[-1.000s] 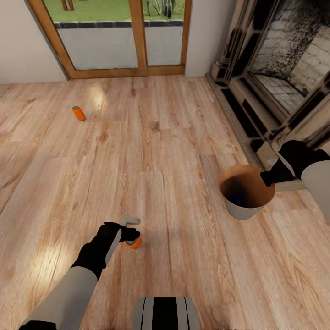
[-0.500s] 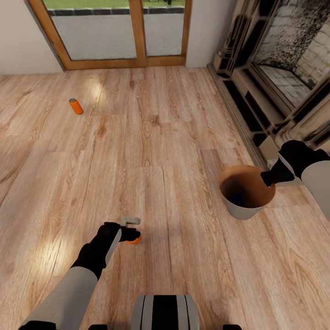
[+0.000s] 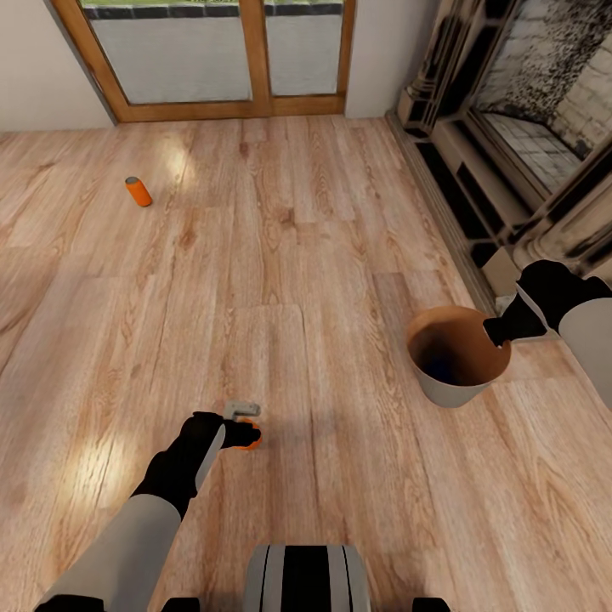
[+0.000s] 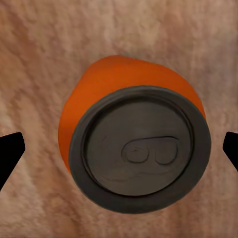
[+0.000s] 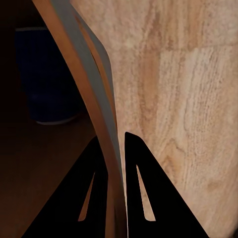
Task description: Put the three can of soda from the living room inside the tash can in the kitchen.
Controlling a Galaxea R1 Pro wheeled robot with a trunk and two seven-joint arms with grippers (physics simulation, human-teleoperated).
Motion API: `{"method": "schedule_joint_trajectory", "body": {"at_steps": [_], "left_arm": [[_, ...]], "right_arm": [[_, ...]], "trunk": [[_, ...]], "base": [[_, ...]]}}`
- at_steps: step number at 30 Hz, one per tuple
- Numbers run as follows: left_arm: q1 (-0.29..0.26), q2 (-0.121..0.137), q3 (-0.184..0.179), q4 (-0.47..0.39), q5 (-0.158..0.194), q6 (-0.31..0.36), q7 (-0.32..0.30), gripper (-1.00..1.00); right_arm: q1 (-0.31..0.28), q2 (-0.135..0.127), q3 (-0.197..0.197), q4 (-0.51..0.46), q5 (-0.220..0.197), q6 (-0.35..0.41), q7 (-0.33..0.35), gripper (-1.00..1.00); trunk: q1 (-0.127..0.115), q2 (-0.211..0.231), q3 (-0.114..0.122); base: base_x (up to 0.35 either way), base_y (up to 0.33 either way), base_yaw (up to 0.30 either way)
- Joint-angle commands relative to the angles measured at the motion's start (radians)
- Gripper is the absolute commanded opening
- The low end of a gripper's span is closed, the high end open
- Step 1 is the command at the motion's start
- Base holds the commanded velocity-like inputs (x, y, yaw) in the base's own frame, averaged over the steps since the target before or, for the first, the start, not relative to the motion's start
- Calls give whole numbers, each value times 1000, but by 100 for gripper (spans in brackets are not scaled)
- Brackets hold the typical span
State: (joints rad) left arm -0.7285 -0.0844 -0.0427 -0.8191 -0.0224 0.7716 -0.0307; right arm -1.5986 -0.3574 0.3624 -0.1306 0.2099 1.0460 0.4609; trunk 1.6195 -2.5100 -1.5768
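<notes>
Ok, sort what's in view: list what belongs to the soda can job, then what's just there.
Job:
- orange can under the left gripper, standing on the floor
- second orange can standing near the glass doors
- blue can inside the bin
- bin, its rim pinched by the right gripper

Just there:
- glass doors
- fireplace surround
- wood floor

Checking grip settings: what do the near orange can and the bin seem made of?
Near orange can: apparently painted metal, with a dull grey embossed top and pull-tab outline. Pale grey tapered bin: thin-walled, matte outside, glossy copper-brown inside; plastic or coated metal, unclear. Right pincer pinches its rim.
</notes>
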Motion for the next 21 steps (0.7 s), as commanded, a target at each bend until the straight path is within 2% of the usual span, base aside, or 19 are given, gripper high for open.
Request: {"method": "schedule_joint_trajectory", "body": {"at_steps": [1,2,3,11,21], "left_arm": [[0,0,0,0,0,0,0,100],[0,0,0,0,0,0,0,100],[1,0,0,0,0,-1,0,-100],[3,0,0,1,1,0,-1,-100],[1,0,0,1,2,1,0,-100]], "right_arm": [[0,0,-2,0,-4,1,2,-100],[0,0,-2,0,-4,1,2,-100],[0,0,-2,0,-4,1,2,-100],[1,1,-1,0,-4,1,3,-100],[2,1,-2,0,-4,1,4,-100]], "trunk": [[0,0,0],[0,0,0],[0,0,0],[0,0,0],[-5,2,39]], "base": [[0,0,0],[0,0,0],[0,0,0],[0,0,0],[0,0,0]]}}
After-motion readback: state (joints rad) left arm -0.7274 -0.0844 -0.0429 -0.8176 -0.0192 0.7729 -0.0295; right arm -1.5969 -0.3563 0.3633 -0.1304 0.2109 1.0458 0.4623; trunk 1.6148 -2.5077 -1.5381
